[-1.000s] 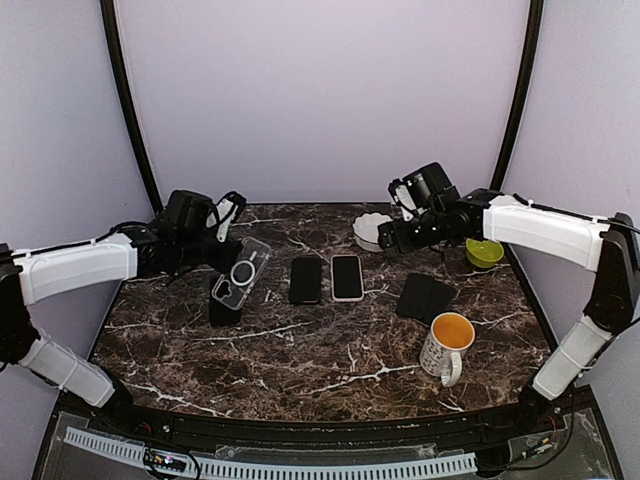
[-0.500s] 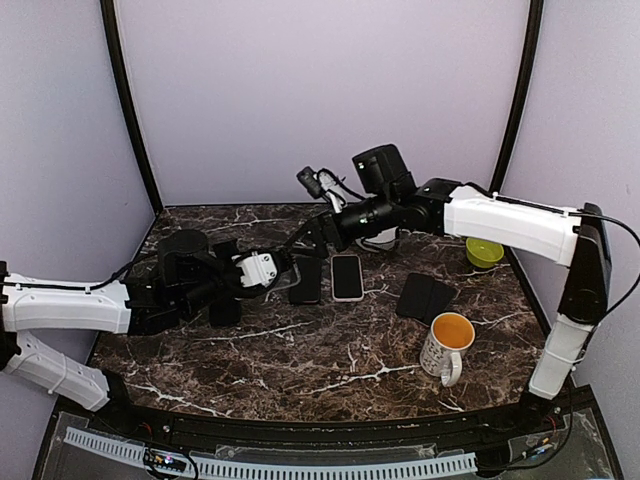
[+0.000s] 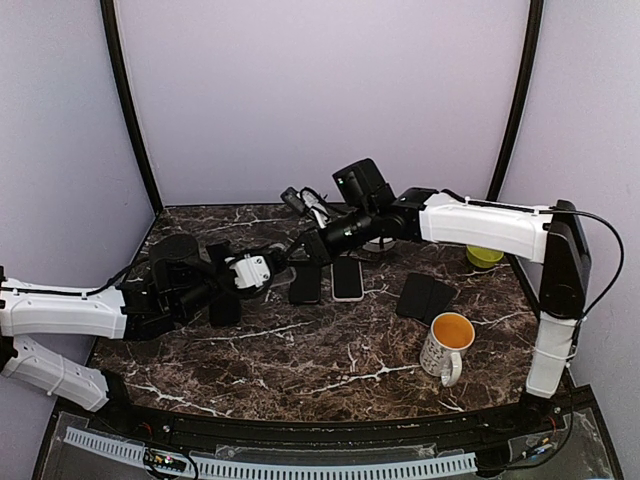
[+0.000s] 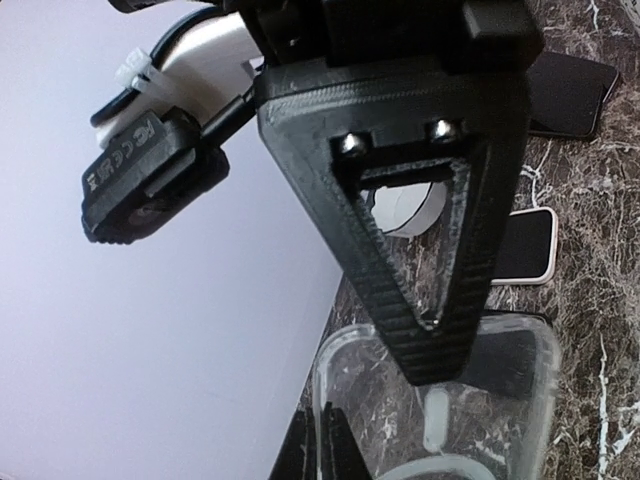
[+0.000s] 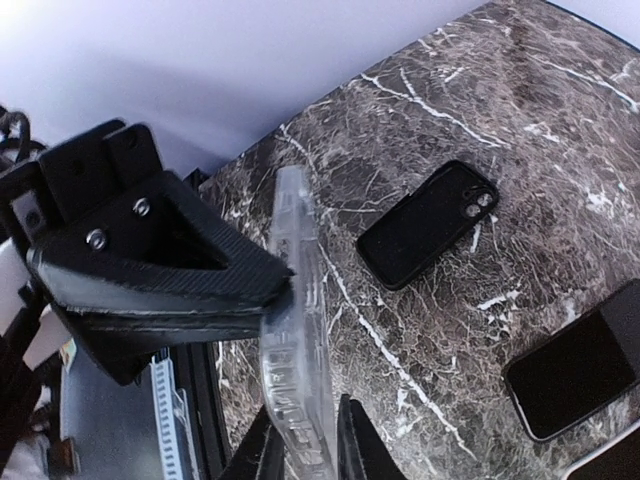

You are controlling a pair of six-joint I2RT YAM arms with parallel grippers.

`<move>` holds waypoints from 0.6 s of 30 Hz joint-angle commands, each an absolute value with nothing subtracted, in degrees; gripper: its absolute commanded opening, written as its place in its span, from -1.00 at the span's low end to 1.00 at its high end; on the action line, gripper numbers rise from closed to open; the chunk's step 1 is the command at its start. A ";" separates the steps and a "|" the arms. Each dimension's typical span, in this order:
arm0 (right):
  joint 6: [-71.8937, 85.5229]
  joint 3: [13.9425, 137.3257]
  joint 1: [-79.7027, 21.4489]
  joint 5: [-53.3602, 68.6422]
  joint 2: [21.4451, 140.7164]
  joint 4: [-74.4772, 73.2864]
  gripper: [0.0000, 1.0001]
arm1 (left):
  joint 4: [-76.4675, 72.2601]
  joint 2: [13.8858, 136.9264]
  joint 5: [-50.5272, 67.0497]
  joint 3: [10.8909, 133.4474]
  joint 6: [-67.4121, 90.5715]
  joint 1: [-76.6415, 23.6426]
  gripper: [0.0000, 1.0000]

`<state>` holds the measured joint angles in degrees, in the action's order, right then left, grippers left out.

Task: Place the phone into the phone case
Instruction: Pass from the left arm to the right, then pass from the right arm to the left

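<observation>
Left of centre, lifted off the surface [image 3: 330,352], the clear phone case [image 5: 292,330] is pinched at one rim by the left pincer [image 3: 256,272], which is clamped tight on it. What has just changed is the other arm. A second ago the right pincer [image 3: 303,247] hovered wide open at the upper right, near the white bowl [image 3: 372,240]. Now it has swung across and narrowed onto the opposite rim, so both arms grip the one case. I judge this a handover or re-grip, steadying the case before a phone goes in; the insertion itself is not yet begun. The white-rimmed phone [image 3: 346,277] and the black phone [image 3: 305,280] lie flat side by side under the right wrist, untouched.

The overhead view shows only that the two pincers meet; the transparent case is nearly lost between them. The right wrist view shows it edge-on and upright in the lower middle, with that pincer's own tips close on either side and the left arm's ribbed finger pressed to its left face. The left wrist view gives the flat of the case at the lower right, with the white-rimmed phone lying beyond it.
</observation>
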<state>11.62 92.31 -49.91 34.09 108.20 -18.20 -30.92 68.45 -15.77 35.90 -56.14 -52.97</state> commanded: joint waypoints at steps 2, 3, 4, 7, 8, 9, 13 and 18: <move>11.48 95.06 -50.12 35.26 108.71 -15.45 -1.00 | -33.03 64.32 -13.66 35.36 -51.25 -53.35 -1.00; 11.82 94.75 -49.94 35.00 108.08 -14.51 -1.00 | -33.11 63.93 -13.38 35.45 -49.99 -53.31 -1.00; 12.46 94.03 -49.66 34.94 106.94 -13.03 -1.00 | -32.91 63.33 -12.92 35.57 -49.34 -53.28 -1.00; 15.67 90.18 -48.17 33.81 103.29 -6.49 -1.00 | -32.65 62.50 -13.89 37.18 -44.14 -53.34 -0.15; 16.86 88.59 -47.57 32.88 101.50 -3.80 -1.00 | -33.61 62.03 -15.71 37.84 -42.86 -53.32 0.13; 18.08 86.47 -47.02 31.73 99.73 -1.01 -1.00 | -34.16 61.78 -16.65 38.17 -40.86 -53.21 0.48; 22.22 74.82 -45.73 27.90 90.24 18.12 -1.00 | -38.66 58.48 -21.64 38.64 -35.20 -52.02 0.70; 22.79 64.98 -46.21 25.24 82.09 35.77 -1.00 | -36.40 53.96 -18.85 40.83 -18.17 -47.87 0.70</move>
<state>20.47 69.80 -45.28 27.94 87.59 13.41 -35.94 57.93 -20.16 37.41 -34.83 -51.35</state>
